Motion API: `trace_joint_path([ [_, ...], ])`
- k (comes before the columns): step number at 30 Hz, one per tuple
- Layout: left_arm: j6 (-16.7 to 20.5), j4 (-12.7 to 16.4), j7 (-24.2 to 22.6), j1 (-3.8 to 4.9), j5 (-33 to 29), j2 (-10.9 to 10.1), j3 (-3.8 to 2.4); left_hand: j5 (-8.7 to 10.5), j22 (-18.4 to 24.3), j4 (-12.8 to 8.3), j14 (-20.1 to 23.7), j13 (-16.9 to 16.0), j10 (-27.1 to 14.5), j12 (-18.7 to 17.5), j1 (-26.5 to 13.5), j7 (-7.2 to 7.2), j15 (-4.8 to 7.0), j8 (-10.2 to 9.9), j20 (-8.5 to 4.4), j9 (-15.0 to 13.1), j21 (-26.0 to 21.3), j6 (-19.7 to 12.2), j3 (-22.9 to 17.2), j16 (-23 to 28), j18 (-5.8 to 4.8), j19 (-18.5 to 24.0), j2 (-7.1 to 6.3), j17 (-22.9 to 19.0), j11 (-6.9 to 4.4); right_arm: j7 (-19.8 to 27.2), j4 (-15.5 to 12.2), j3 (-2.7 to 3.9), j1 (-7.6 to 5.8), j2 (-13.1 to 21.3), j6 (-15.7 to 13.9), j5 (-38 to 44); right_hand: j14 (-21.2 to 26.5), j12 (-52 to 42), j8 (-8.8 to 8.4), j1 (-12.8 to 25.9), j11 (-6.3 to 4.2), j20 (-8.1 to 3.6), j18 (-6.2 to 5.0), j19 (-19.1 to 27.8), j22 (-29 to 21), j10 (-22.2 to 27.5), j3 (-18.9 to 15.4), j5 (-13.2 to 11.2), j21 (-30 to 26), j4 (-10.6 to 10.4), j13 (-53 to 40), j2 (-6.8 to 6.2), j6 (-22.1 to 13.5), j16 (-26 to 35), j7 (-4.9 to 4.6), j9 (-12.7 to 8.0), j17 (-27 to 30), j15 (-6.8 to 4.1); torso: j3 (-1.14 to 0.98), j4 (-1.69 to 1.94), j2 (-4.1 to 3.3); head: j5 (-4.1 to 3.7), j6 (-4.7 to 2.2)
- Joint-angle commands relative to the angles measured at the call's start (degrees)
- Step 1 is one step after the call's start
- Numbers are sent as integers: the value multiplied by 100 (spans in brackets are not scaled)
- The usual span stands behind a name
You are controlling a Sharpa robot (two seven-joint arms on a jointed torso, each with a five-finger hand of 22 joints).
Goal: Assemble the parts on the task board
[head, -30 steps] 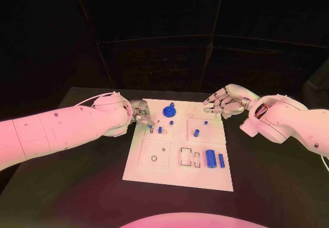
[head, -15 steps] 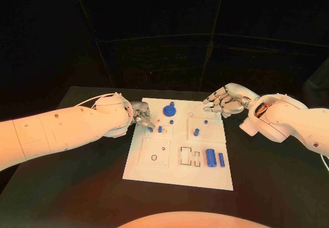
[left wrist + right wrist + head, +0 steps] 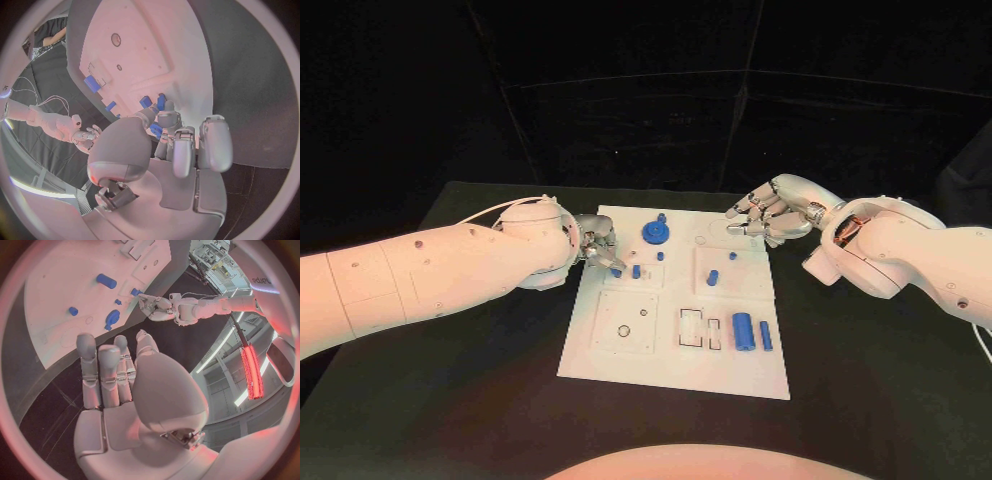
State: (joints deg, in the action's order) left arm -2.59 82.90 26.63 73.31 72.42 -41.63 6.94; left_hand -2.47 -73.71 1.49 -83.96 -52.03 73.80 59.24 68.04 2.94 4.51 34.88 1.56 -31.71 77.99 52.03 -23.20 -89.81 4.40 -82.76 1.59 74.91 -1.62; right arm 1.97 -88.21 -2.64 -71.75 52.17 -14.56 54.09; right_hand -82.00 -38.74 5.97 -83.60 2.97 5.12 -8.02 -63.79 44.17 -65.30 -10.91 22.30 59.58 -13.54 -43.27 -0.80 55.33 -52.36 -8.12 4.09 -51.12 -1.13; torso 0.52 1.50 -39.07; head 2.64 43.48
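Fingers (image 3: 164,121) of the left hand (image 3: 599,246) are bunched together at the task board's (image 3: 668,375) left edge, and they seem to pinch a small blue part (image 3: 155,131); in the left wrist view a bit of blue shows between the tips, though too little of it shows to tell whether it is truly clamped or only touched. That part lies right at the fingertips, close over the board's surface, beside two short blue pegs (image 3: 636,271) standing in the board just to the right of the hand. Its long axis I cannot make out.

Over the board's far right corner the right hand (image 3: 769,216) hovers with its fingers (image 3: 100,371) apart and lightly curled, holding nothing. The left hand is much the nearer one to the pegs and to the round blue gear-like part (image 3: 655,235) toward the board's far edge.

Near the board's near right corner lie a thick blue cylinder (image 3: 743,332) and a thinner blue rod (image 3: 766,336), side by side, both with long axes running from the near edge toward the far edge. Another blue peg (image 3: 711,278) sits mid-board.
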Motion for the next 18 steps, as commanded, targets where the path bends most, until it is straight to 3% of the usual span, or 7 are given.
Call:
trace_joint_path([
  [1,-154,12,49,-13,44,3,15,-26,0,-465,-604,0,39,4,12,-38,38,25,-17,0,9,-8,-478,-19,-70,-21,19,1509,0,48,-6,3,-10,-3,38,-10,-47,-1,35,14,16,10,-95,2,-6,14,-4,20,-40,-17,6,24,-36,31,-6,-2,-3,0,4,2,0,-1,6],
  [18,323,123,-20,-27,44,-55,32,-26,-39,-459,-604,-30,67,32,-18,-44,41,45,-20,-16,36,1,-539,-19,-78,-39,-3,1509,-5,56,1,3,-10,-15,39,-10,-47,-1,35,14,16,10,-95,2,-6,14,-4,20,-40,-17,6,24,-36,31,-6,-2,-3,0,5,0,-2,-9,14],
])
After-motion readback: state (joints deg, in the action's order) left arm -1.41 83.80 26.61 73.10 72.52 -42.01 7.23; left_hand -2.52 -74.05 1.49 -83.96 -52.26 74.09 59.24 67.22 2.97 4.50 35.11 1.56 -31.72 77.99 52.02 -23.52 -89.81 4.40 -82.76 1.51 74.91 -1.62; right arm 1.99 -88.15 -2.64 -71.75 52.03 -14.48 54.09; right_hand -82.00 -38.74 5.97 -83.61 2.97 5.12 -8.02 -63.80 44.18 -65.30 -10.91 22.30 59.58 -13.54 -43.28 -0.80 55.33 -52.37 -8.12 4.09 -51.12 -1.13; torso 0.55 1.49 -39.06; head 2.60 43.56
